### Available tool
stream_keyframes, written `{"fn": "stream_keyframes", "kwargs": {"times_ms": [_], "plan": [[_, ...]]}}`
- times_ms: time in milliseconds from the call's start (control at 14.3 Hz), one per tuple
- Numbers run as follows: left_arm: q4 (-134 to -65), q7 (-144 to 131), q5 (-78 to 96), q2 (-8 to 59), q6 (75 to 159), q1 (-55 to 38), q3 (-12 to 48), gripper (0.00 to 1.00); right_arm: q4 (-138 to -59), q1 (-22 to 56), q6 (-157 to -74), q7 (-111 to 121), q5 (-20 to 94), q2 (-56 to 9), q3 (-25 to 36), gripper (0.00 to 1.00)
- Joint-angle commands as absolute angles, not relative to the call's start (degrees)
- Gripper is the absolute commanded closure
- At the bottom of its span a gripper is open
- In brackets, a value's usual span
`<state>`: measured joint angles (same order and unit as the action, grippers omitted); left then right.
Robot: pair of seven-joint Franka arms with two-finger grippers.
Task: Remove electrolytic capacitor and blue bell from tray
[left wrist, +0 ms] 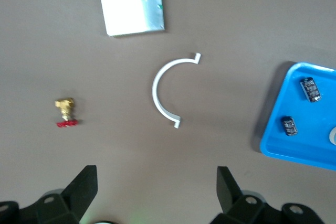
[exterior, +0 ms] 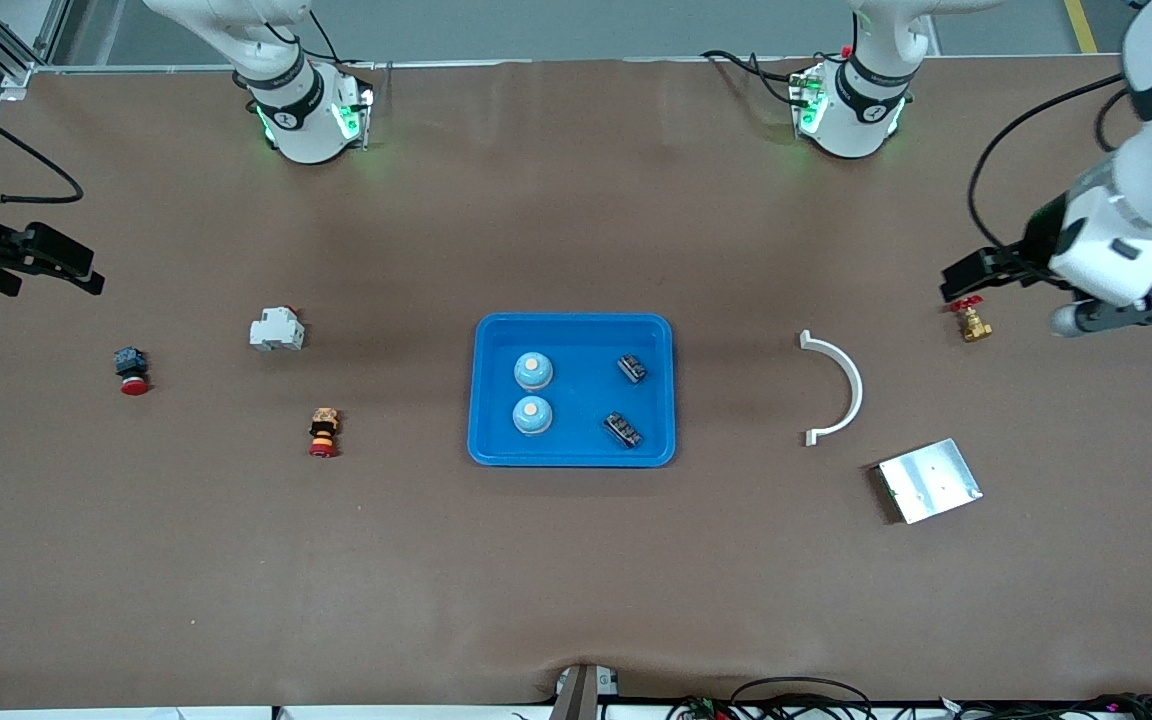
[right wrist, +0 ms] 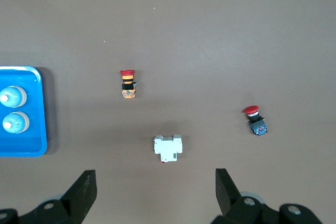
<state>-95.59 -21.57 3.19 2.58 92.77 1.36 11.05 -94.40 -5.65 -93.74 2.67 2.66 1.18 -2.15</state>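
A blue tray (exterior: 573,326) sits in the middle of the brown table (exterior: 576,560). Inside it are two pale blue bells (exterior: 533,371) with tan buttons on top, one nearer the front camera than the other, both on the side of the tray toward the right arm's end. On the tray's side toward the left arm's end lie two small dark capacitors (exterior: 632,368), likewise one nearer the camera than the other. All four pieces rest apart from each other on the tray floor.

The left gripper (exterior: 971,272) hangs in the air over the left arm's end of the table, its fingers spread wide and holding nothing. Just under it stands a small brass valve (exterior: 972,321) with a red handle. Between the valve and the tray lies a white curved bracket (exterior: 836,388), and nearer the camera than that, a square metal plate (exterior: 929,480).

The right gripper (exterior: 56,258) hovers over the right arm's end of the table, also spread wide and empty. On the table near it is a black push button with a red cap (exterior: 132,370). A white breaker block (exterior: 277,329) sits closer to the tray, and an orange and black button with a red cap (exterior: 324,432) lies nearer the camera than the breaker.
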Motion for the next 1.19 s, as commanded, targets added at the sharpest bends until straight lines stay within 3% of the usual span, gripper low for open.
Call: {"fn": "stream_keyframes", "kwargs": {"times_ms": [0, 281, 561, 912, 1122], "plan": [[-93.8, -28.9, 2.3, 5.4, 91.3, 1.4, 15.8, 0.0, -94.8, -6.2, -94.4, 2.8, 3.4, 1.7, -2.4, 0.0], [-93.6, -46.4, 2.1, 10.0, 92.0, 0.6, 22.5, 0.0, -94.9, -6.2, -94.9, 2.8, 3.4, 1.7, -2.4, 0.0], [-93.6, -46.9, 6.8, 15.5, 94.0, -3.5, 22.8, 0.0, -94.8, -6.1, -95.0, 2.8, 2.9, 1.7, -2.4, 0.0], [-93.7, -63.3, 6.9, 22.7, 107.5, -11.1, 22.5, 0.0, -94.9, -6.0, -95.4, 2.7, 2.9, 1.7, -2.5, 0.0], [-93.6, -68.5, 4.8, 25.8, 110.8, -13.4, 22.5, 0.0, -94.9, -5.9, -95.4, 2.7, 2.9, 1.7, -2.5, 0.0]]}}
